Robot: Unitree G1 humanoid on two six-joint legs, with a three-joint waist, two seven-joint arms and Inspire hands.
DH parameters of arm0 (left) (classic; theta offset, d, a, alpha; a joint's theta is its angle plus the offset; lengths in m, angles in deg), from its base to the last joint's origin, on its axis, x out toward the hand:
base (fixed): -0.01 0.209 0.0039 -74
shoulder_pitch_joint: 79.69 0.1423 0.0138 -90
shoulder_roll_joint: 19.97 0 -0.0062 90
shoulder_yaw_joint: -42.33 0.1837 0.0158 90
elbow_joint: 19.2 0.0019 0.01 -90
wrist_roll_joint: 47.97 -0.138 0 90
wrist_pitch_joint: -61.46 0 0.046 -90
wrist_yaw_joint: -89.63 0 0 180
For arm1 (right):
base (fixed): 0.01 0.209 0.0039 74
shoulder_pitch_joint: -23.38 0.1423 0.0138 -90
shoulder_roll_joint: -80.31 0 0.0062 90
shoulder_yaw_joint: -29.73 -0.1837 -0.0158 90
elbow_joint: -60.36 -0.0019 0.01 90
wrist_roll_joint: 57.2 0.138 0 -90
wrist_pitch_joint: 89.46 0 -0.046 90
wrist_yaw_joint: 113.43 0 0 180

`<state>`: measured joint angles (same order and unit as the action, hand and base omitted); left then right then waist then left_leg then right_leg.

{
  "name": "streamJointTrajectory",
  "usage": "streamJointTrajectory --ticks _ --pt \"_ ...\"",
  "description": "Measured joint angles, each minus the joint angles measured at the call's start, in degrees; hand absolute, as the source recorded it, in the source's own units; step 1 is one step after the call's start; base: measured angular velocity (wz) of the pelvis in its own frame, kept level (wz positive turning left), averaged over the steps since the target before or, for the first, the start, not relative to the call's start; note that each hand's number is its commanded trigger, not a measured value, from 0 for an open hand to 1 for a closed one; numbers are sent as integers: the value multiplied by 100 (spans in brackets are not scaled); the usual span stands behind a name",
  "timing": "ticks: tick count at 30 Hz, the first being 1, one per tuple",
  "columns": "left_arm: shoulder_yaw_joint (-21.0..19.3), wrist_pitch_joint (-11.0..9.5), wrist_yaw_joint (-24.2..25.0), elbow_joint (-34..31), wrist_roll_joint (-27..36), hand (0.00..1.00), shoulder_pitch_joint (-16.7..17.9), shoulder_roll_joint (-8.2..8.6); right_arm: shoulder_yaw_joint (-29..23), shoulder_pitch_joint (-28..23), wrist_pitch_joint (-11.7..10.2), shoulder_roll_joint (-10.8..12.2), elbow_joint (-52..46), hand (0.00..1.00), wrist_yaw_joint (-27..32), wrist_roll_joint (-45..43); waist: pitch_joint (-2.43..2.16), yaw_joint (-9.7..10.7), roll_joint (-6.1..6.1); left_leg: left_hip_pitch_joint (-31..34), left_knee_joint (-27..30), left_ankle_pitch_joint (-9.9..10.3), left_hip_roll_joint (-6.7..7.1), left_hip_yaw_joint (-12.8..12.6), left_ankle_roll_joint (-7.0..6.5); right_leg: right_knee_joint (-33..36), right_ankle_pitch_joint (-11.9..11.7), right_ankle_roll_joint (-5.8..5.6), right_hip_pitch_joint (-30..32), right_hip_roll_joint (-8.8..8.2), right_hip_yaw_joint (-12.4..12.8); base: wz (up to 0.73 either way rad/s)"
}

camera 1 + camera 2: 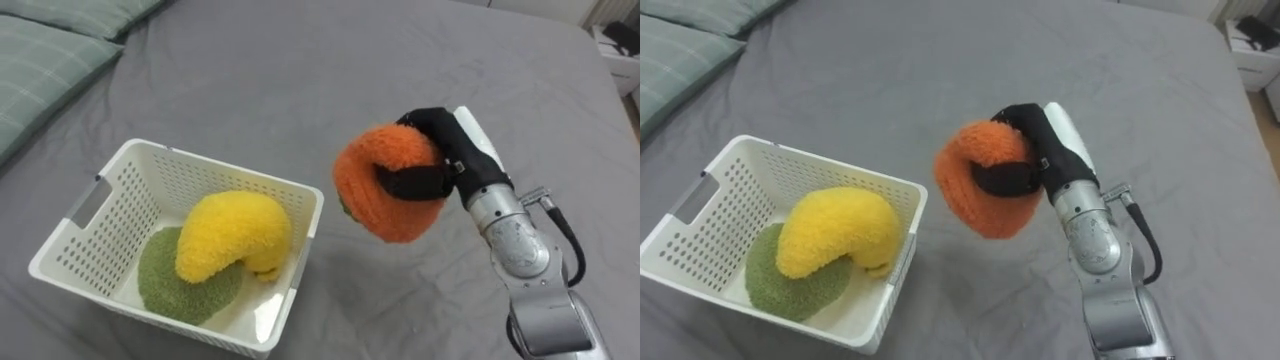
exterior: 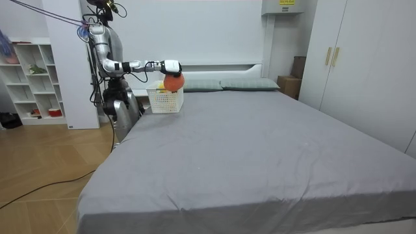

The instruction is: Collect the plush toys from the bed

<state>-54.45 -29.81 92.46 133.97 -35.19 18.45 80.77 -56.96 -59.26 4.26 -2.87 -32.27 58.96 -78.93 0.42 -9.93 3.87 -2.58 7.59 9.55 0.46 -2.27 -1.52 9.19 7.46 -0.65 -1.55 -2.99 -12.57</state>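
My right hand (image 1: 440, 165) (image 1: 1035, 155) is shut on a fluffy orange plush toy (image 1: 388, 185) (image 1: 985, 182) and holds it in the air, just right of a white perforated basket (image 1: 120, 180) (image 1: 725, 170). Inside the basket lie a yellow curved plush (image 1: 232, 235) (image 1: 835, 230) and a green plush (image 1: 180, 285) (image 1: 780, 285) under it. In the room view I stand at the bed's side near its head, my right hand (image 2: 170, 66) stretched over the basket (image 2: 164, 101) with the orange toy (image 2: 173, 82).
The basket sits on a wide grey bedspread (image 1: 300, 70). Green checked pillows (image 1: 45, 60) lie at the upper left. A white nightstand (image 1: 620, 50) shows at the far right corner. White shelves (image 2: 32, 78) stand behind me, a wardrobe (image 2: 364, 65) at the room view's right.
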Motion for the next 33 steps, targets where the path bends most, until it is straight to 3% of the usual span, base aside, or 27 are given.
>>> streamJointTrajectory --ticks 7,13,23,33 --pt "20 -6 0 0 4 0 -24 4 218 508 2 -1 -13 100 30 130 -4 -125 35 -5 -4 0 -3 14 0 -9 0 0 -15 0 -17 1" --pt "24 -3 1 -3 4 0 -101 -16 487 602 120 66 -35 100 -5 94 32 -278 117 16 -5 0 3 86 1 -22 0 0 -30 -1 -52 5" --pt "21 -20 1 44 21 0 -163 -4 729 1052 137 92 -127 100 -51 95 7 -476 190 81 17 -3 18 225 2 -49 2 -3 -38 -19 -186 7" --pt "104 -21 3 90 36 0 -260 -4 1397 1051 196 88 20 100 -116 65 71 -709 193 112 15 -5 26 303 5 -53 2 -4 -42 -25 -270 3"
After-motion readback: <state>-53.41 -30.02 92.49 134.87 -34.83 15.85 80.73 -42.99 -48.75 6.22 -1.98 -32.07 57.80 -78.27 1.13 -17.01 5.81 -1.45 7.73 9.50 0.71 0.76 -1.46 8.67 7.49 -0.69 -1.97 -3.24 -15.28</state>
